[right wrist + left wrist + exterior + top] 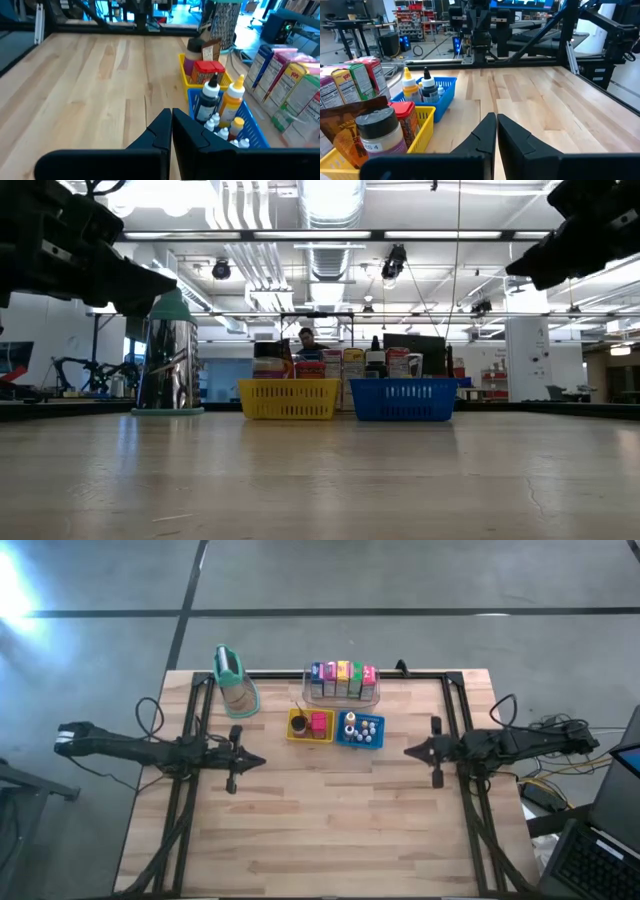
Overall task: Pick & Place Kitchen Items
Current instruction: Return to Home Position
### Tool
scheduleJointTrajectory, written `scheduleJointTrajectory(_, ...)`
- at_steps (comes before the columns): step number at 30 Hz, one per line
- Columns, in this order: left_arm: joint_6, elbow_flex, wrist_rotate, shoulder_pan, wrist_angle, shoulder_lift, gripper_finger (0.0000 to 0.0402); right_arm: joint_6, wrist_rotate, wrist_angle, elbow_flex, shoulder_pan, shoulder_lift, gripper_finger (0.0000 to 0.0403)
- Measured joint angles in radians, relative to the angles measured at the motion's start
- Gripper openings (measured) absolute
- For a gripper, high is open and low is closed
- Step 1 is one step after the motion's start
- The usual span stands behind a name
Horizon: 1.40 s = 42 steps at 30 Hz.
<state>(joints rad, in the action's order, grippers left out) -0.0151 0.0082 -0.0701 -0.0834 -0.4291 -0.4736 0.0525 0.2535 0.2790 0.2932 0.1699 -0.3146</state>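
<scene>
Several colourful cartons [342,680] stand in a row inside a clear bin [376,695] at the table's far middle. In front of it, a yellow tray [296,736] holds a red block [319,723], a jar and a brown pouch [345,132]. A blue tray [378,741] holds small bottles [220,102] and tiny white pieces. My left gripper [258,761] hovers shut at the left, pointing level toward the table's middle. My right gripper [410,751] hovers shut at the right, facing it. Neither holds anything.
A tall tan container with a teal top [235,680] stands at the far left of the table. Bare wood [330,820] spreads between the grippers and toward the near edge. A person [305,340] sits beyond the table's far side.
</scene>
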Motion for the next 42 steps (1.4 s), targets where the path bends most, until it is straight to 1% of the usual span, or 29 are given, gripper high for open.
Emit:
scheduleJointTrajectory(22,0.0,-0.002,-0.002,0.0,0.004,0.0,0.0023,-0.004,0.003,0.001,-0.116,0.0,-0.009,0.0008)
scheduleJointTrajectory(42,0.0,-0.002,-0.002,0.0,0.004,0.0,0.0023,-0.003,0.003,0.0,-0.118,0.0,-0.009,0.0008)
